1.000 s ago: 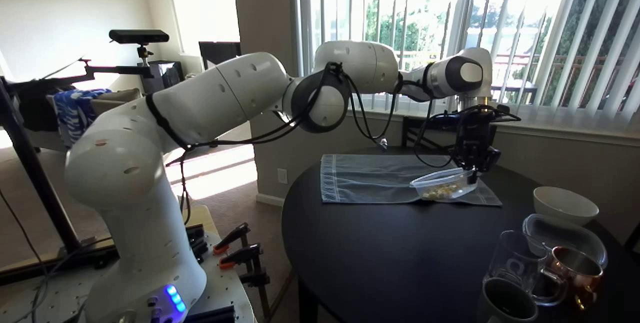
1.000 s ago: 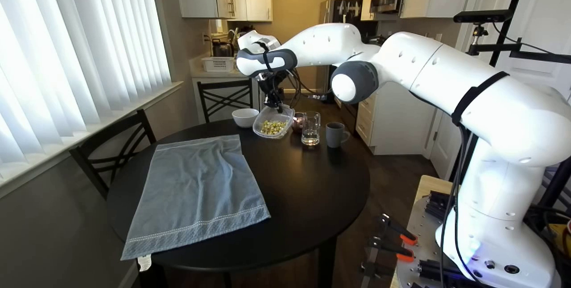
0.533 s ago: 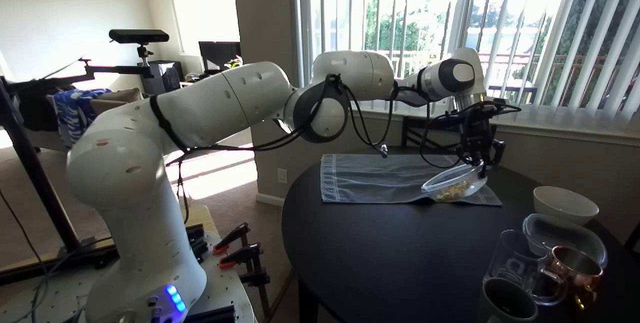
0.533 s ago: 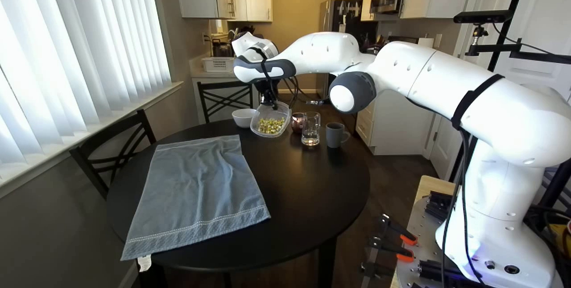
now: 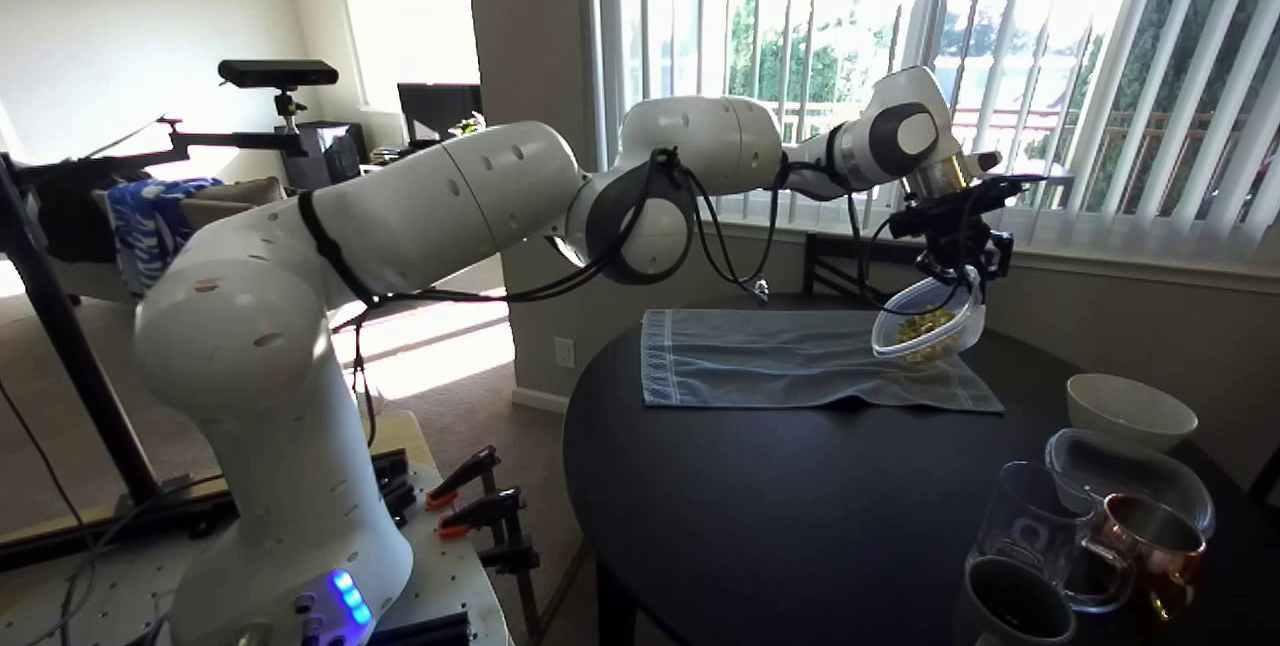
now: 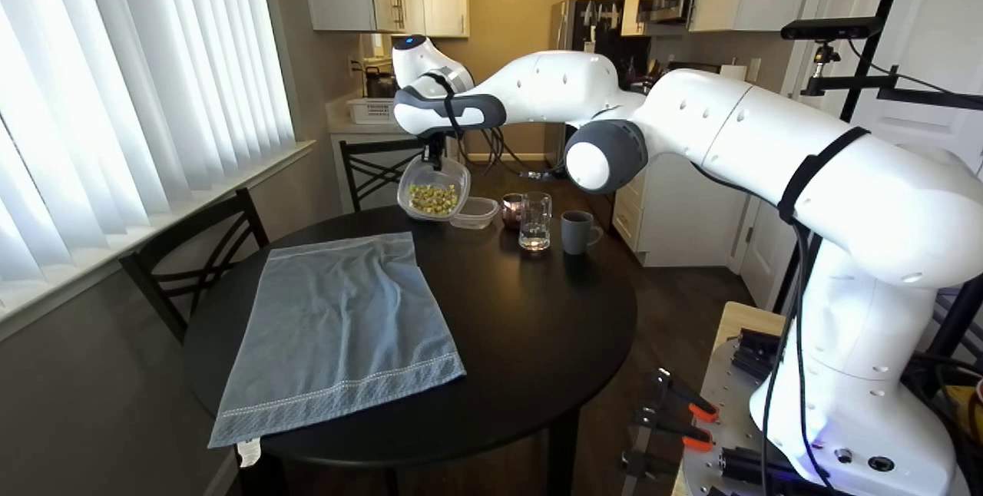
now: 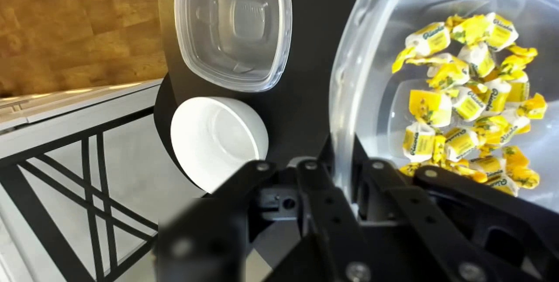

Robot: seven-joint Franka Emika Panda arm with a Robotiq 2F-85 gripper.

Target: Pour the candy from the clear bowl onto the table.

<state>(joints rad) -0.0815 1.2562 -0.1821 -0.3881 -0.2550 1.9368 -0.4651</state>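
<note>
The clear bowl (image 5: 968, 328) is held in the air above the dark table (image 5: 800, 496), tilted with its opening turned to the side. It also shows in an exterior view (image 6: 455, 173) and at the right of the wrist view (image 7: 356, 50). The yellow and white wrapped candy (image 7: 467, 98) lies inside the bowl; it also shows in both exterior views (image 5: 925, 326) (image 6: 432, 199). My gripper (image 7: 340, 159) is shut on the bowl's rim, one finger inside and one outside. It also shows in both exterior views (image 5: 965, 276) (image 6: 434, 162).
A grey cloth (image 6: 345, 327) covers part of the table. A white bowl (image 7: 218, 138) and an empty clear container (image 7: 249, 20) stand below the held bowl in the wrist view. A glass mug (image 6: 535, 221), copper mug (image 6: 511, 210) and grey mug (image 6: 576, 233) stand near the edge.
The gripper has lifted the clear bowl and tilted it further. In an exterior view it has moved left, uncovering the empty clear container and covering the white bowl. The candy is still inside.
</note>
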